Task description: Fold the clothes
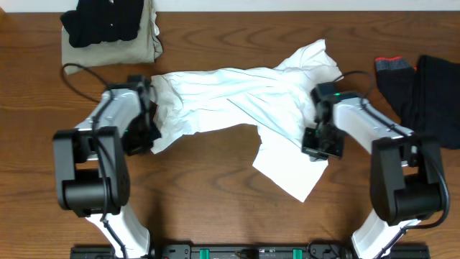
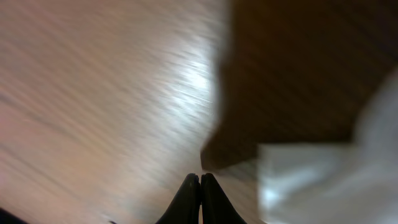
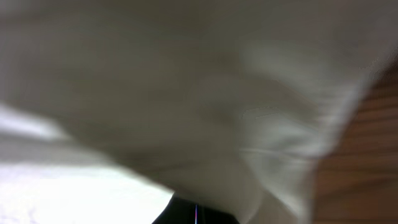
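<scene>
A large white shirt (image 1: 237, 97) lies crumpled and stretched across the middle of the wooden table (image 1: 215, 201), with one flap hanging toward the front. My left gripper (image 1: 151, 139) sits at the shirt's left end. In the left wrist view the left gripper (image 2: 200, 177) is shut, bare tips pressed together over the wood, and the blurred shirt (image 2: 323, 186) lies to their right. My right gripper (image 1: 321, 142) rests on the shirt's right part. In the right wrist view the shirt (image 3: 186, 93) fills the frame and covers the tips of the shut right gripper (image 3: 196, 214).
A black garment (image 1: 108, 21) lies on a folded khaki one (image 1: 108, 49) at the back left. More black clothes (image 1: 435, 86) and a dark piece with red trim (image 1: 394, 68) lie at the right edge. Bare wood shows along the front.
</scene>
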Robot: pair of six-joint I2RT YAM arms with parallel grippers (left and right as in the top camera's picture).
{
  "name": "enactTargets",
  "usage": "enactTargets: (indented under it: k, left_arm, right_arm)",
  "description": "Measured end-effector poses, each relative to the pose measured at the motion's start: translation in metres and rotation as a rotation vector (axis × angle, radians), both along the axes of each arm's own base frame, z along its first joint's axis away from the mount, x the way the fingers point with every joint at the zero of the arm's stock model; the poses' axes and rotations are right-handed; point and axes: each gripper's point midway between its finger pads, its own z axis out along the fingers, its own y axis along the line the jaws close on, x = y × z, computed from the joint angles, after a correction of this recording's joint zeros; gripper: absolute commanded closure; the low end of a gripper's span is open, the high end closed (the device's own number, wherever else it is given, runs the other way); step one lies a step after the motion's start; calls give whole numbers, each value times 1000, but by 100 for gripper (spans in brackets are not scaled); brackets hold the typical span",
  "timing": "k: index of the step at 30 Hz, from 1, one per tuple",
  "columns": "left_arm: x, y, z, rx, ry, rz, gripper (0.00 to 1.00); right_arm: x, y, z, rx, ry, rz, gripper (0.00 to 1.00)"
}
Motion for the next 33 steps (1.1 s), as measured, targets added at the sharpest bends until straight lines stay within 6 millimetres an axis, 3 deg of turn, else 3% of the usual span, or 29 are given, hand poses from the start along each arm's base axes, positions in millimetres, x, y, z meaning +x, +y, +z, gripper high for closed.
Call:
enactTargets:
  k: [4, 8, 15, 19, 22, 26, 33]
  left_arm:
    - [-4, 20, 0, -1, 1, 72, 94]
    - [-7, 28, 0, -1, 1, 101, 94]
    - [-6, 25, 2, -22, -8, 106, 94]
    - [1, 13, 20, -95, -77, 92, 94]
    - [6, -6, 45, -192, -155, 54, 94]
    - [7, -49, 78, -330, -241, -53, 94]
    - [6, -142, 88, -468, -261, -294, 94]
  right_arm:
    - [5, -21, 0, 1, -4, -77, 99]
    - [7, -35, 0, -3, -4, -124, 99]
    - [12, -58, -1, -1, -20, -212, 99]
    - [20, -75, 0, -4, -50, -265, 99]
    - [24, -94, 3, -21, -62, -318, 99]
    - [29, -110, 8, -40, -77, -355, 99]
    - [29, -107, 9, -41, -75, -343, 99]
